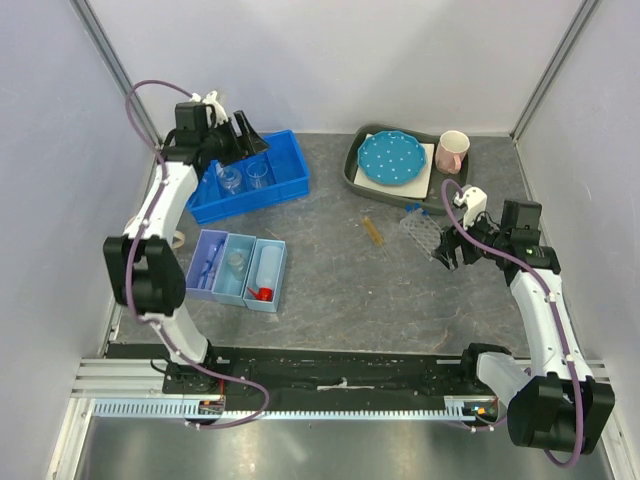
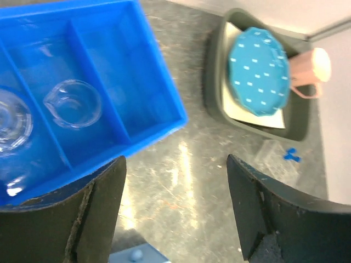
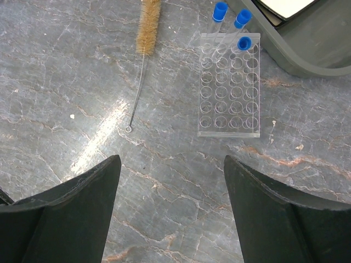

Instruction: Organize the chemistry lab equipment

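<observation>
Surface: grey marbled tabletop [image 1: 340, 270], enclosed by pale walls [image 1: 350, 60].
Far left: deep blue plastic bin [image 1: 296, 170] holding clear glass beakers [image 2: 72, 103]. Your left gripper [image 2: 174, 164] hangs over it, fingers spread, empty.
Right: clear plastic tube rack [image 3: 228, 87] with three blue-capped tubes [image 3: 244, 43] at its far row. A tan bristle brush [image 3: 148, 27] lies beside it, apart. Your right gripper [image 3: 171, 161] hangs above, jaws wide, holding nothing.
Behind the rack: grey tray [image 1: 352, 165].

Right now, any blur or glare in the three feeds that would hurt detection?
Left wrist: soft all over, plate and mug smeared, a bright glare streak down the table. Right wrist: sharp, tube rack and brush crisp, one glare patch on the table beside the brush's wire. Top external: evenly lit, no strong glare, but the clear tube rack reads faint.
</observation>
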Available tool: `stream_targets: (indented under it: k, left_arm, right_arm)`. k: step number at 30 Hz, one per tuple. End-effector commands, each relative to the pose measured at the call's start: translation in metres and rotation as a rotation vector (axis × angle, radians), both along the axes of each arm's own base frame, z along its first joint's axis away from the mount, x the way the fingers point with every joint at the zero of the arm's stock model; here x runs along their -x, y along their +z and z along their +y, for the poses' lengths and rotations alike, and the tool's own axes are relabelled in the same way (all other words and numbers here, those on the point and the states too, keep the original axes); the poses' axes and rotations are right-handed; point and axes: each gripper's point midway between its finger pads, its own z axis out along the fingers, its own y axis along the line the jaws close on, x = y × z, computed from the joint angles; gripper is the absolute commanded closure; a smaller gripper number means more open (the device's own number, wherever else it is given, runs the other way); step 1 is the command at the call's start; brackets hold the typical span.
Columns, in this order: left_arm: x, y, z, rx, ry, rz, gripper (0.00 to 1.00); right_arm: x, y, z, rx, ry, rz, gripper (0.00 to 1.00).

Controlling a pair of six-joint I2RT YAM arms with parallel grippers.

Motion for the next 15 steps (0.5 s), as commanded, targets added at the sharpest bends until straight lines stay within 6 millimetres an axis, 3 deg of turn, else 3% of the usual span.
stream_targets:
  k: [1, 2, 3, 4, 6, 7, 8, 10, 12, 14, 15]
  left_arm:
    - [0.028, 0.067, -0.023, 0.147, -0.095, -0.213, 0.18]
    - [0.038, 0.052, -0.025, 0.157, -0.109, -0.183, 0.18]
    - [0.044, 0.057, -0.026, 0.166, -0.115, -0.209, 0.17]
    - [0.055, 0.041, -0.026, 0.168, -0.117, -0.179, 0.17]
    - [0.074, 0.055, -0.026, 0.168, -0.132, -0.236, 0.16]
    - [0.085, 0.040, -0.026, 0.165, -0.131, -0.212, 0.16]
    - [0.098, 0.052, -0.025, 0.159, -0.137, -0.252, 0.15]
    - [0.114, 0.041, -0.023, 0.139, -0.144, -0.254, 0.14]
    - [0.135, 0.049, -0.021, 0.114, -0.163, -0.308, 0.12]
    - [0.152, 0.032, -0.021, 0.099, -0.177, -0.285, 0.11]
    - [0.166, 0.040, -0.019, 0.081, -0.188, -0.327, 0.11]
  right_arm:
    - [0.002, 0.003, 0.004, -0.007, 0.042, -0.025, 0.17]
    - [0.002, 0.002, 0.005, -0.009, 0.049, -0.022, 0.16]
    - [0.003, 0.002, 0.006, -0.012, 0.057, -0.020, 0.16]
    - [0.005, 0.002, 0.008, -0.018, 0.071, -0.018, 0.16]
    - [0.006, 0.002, 0.011, -0.026, 0.086, -0.018, 0.17]
    - [0.007, 0.002, 0.014, -0.037, 0.105, -0.018, 0.17]
    - [0.008, 0.002, 0.015, -0.044, 0.114, -0.017, 0.16]
    - [0.011, 0.001, 0.020, -0.060, 0.139, -0.015, 0.17]
    - [0.014, 0.001, 0.026, -0.085, 0.173, -0.012, 0.17]
    - [0.021, -0.001, 0.033, -0.098, 0.215, 0.007, 0.17]
    - [0.023, -0.003, 0.037, -0.099, 0.232, 0.020, 0.17]
